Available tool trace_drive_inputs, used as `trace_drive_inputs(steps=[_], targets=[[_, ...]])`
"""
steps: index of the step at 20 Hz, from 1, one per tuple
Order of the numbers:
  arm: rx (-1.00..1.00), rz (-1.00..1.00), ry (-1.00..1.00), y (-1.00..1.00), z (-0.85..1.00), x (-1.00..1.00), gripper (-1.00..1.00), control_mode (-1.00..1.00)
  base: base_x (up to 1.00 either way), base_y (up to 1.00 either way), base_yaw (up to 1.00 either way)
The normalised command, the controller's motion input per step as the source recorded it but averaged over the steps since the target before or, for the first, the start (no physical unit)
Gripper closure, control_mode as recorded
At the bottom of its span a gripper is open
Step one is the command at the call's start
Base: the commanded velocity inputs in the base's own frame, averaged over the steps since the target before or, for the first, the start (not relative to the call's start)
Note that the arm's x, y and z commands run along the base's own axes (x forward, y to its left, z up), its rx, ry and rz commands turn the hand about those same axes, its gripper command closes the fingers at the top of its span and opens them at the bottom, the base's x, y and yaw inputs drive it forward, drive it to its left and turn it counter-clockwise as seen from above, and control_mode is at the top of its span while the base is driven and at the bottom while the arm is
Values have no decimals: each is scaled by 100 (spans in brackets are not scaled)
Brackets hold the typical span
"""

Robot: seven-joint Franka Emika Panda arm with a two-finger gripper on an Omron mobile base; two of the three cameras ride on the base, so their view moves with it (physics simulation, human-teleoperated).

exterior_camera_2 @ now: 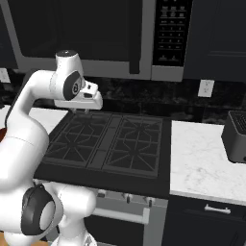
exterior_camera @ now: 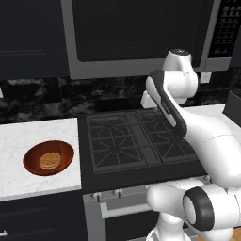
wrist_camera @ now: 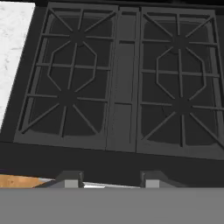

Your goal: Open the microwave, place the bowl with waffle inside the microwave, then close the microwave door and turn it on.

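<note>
Left base view: the white arm folds up over the gas stove (exterior_camera: 141, 139) beneath the closed microwave (exterior_camera: 141, 35); the bowl (exterior_camera: 48, 158) holding the waffle (exterior_camera: 49, 160) sits on the marble counter (exterior_camera: 28, 136) left. Right base view: the hand points down. Hand view: the gripper (wrist_camera: 109, 180) hangs above the grates — jaws apart, empty. No writing is legible.

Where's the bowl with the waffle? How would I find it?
Find the big black stove under the microwave. Left of it lies a white marble counter, and the bowl sits there. It is round, shiny reddish-brown, with a golden gridded waffle inside.
</note>
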Motion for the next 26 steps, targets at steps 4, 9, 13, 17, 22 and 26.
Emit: trace_drive_inputs(steps=[4,9,13,17,22,26], targets=[[4,3,4,19,-23,-2,-100,-100,0,0,0],[1,0,7,0,-12,0,-100,-100,0,0,0],[11,-6,15,-57,-20,-19,-100,-100,0,0,0],[20,-16,2,-71,1,-33,-100,-100,0,0,0],[47,-20,1,-67,12,-70,-100,-100,0,0,0],[56,-30,-1,-55,14,-69,-100,-100,0,0,0]])
